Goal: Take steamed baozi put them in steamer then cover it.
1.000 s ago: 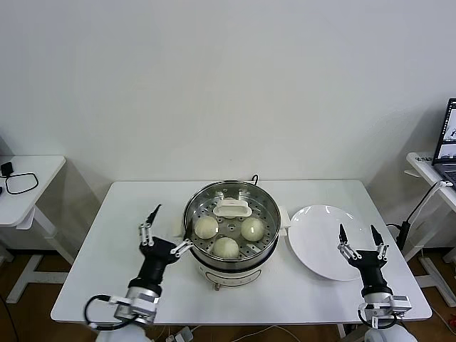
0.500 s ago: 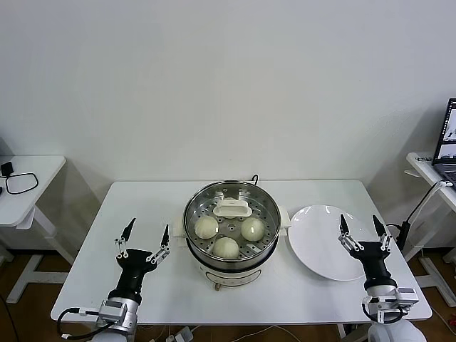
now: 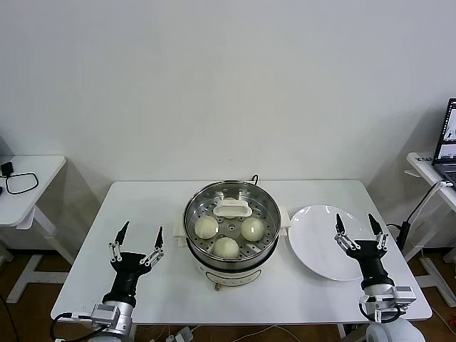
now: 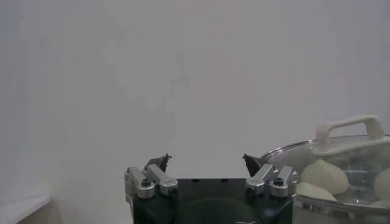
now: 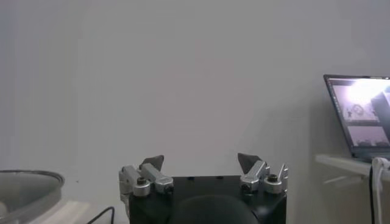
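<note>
The steel steamer (image 3: 231, 231) stands mid-table on its white base. The clear glass cover (image 3: 232, 207) with a white handle sits on it. Three cream-white baozi (image 3: 226, 246) show through the glass; a fourth is hidden. The cover and baozi also show in the left wrist view (image 4: 341, 159). My left gripper (image 3: 137, 241) is open and empty, fingers up, left of the steamer and apart from it. My right gripper (image 3: 355, 228) is open and empty, fingers up, over the near right edge of the white plate.
A flat white plate (image 3: 318, 242) lies right of the steamer, with nothing on it. A side table with a black cable (image 3: 20, 183) stands at far left. A laptop (image 3: 447, 142) sits on a desk at far right.
My left gripper has drawn back from the steamer's left side toward the table's front left and turned upright. My right gripper has shifted only slightly.
</note>
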